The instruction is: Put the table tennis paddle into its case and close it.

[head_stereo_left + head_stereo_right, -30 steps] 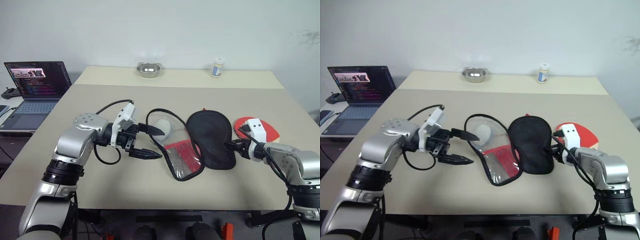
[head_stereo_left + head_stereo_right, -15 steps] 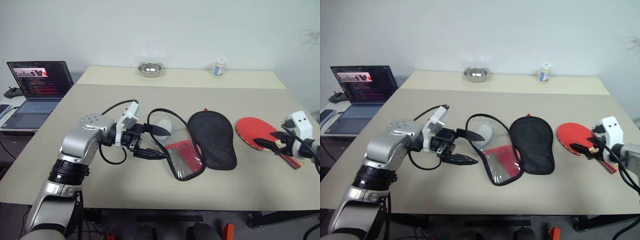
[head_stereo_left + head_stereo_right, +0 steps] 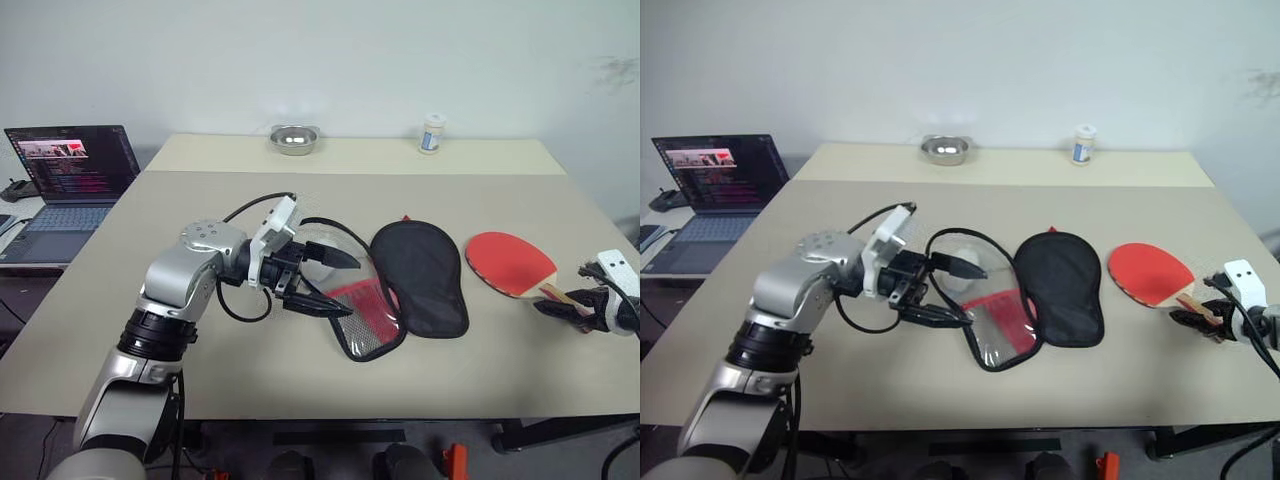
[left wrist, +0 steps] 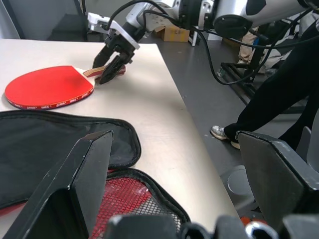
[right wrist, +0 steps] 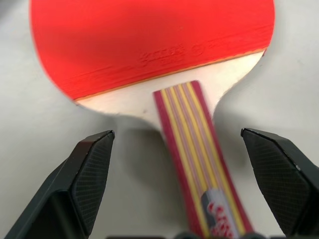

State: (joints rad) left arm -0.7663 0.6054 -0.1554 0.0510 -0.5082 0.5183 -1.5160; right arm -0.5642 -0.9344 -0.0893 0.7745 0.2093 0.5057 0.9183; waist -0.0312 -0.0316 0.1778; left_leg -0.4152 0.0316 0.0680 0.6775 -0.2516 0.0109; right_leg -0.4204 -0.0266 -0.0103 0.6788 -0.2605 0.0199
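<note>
- Paddle (image 3: 512, 264) lies flat on the table (image 3: 300, 190), red face up, toward the robot's right side, with its striped wooden handle pointing toward the right table edge
- Right gripper (image 3: 560, 303) sits at the end of the paddle handle; in the right wrist view its two black fingers (image 5: 89, 174) stand wide apart on either side of the handle, released, and neither finger touches the wood
- Case (image 3: 420, 275) lies opened near the table centre, just left of the paddle and apart from it: the black half lies flat on the right, and the half with black mesh and red lining (image 3: 365, 310) lies on the left, edged by a black cord
- Left gripper (image 3: 330, 280) hovers at the left edge of the mesh half, fingers spread apart, one above the rim and one below it; whether they touch the case cannot be told
- Steel bowl (image 3: 293, 139) and a small white bottle (image 3: 431, 134) stand at the far edge of the table, well apart from the case
- Laptop (image 3: 68, 175) stands open on a side desk to the left
</note>
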